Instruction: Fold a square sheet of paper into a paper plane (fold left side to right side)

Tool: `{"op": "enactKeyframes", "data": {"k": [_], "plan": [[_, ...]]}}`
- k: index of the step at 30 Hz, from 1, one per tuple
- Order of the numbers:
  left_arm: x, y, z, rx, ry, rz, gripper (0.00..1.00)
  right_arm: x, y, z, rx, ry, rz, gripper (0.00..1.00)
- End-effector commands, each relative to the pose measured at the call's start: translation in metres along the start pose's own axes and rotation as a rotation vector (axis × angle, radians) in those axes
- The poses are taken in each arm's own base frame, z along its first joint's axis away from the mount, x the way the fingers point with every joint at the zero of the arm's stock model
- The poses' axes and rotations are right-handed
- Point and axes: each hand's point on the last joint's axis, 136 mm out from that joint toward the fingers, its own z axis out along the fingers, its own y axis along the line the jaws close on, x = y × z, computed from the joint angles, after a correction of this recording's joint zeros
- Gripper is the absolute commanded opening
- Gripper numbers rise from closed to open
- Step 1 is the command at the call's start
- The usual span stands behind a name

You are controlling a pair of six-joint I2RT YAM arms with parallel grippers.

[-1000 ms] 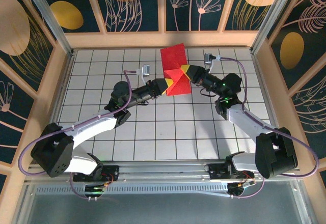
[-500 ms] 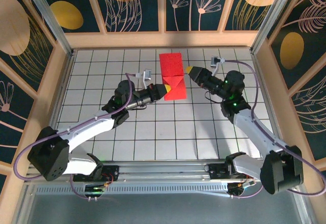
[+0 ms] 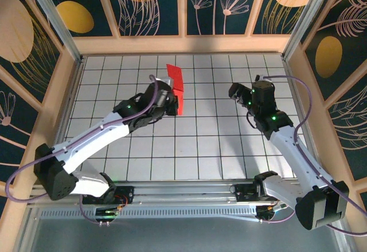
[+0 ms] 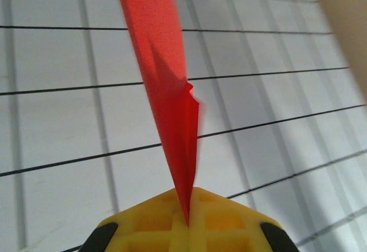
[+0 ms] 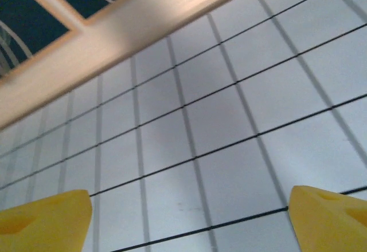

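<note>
Right gripper (image 3: 234, 89) has let go since a second ago. Back then both arms were pinching the red paper (image 3: 176, 89) from either side. Now the right one has backed off to the right and sits well apart from it, roughly as far from the back rail (image 3: 183, 44) as the paper is. Its jaws are spread wide: in the right wrist view they sit at the two bottom corners with white grid table (image 5: 218, 126) between them, and the back rail runs across the top at a slant.

Left gripper (image 3: 171, 102) swung over too, and the paper went with it, a bit to the left and turned. So instead of the broad red face you got from above earlier, it's now nearly edge-on, just a thin red strip. One end points towards the back rail, and the end further from the rail is the one in the left gripper.

Those jaws are clenched tight on the paper. The left wrist view shows the yellow jaws closed, with the paper's lower tip squeezed right into the seam. From there the paper rises as a narrow tapering blade with a small crumpled notch on its right edge. It looks lifted off the table, but I can't tell if the end nearer the back rail touches down. It already has folds in it, so it's not a flat square.
</note>
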Motion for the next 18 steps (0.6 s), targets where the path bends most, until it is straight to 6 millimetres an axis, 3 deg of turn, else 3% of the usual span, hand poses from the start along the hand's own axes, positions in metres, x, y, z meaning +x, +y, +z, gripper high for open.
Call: {"op": "enactKeyframes", "data": {"k": [1, 6, 9, 18], "plan": [[0.019, 0.054, -0.011, -0.424, 0.065, 0.179, 0.00, -0.012, -0.027, -0.007, 0.150, -0.055, -0.019, 0.94], [0.019, 0.060, -0.016, -0.702, 0.055, 0.274, 0.00, -0.011, -0.030, -0.004, 0.169, -0.052, -0.021, 0.97], [0.032, 0.066, -0.003, -0.817, 0.085, 0.316, 0.00, -0.010, -0.032, -0.004, 0.175, -0.053, -0.012, 0.98], [0.076, 0.062, 0.046, -0.750, 0.186, 0.292, 0.00, -0.002, -0.034, -0.014, 0.148, -0.045, 0.038, 0.99]]}}
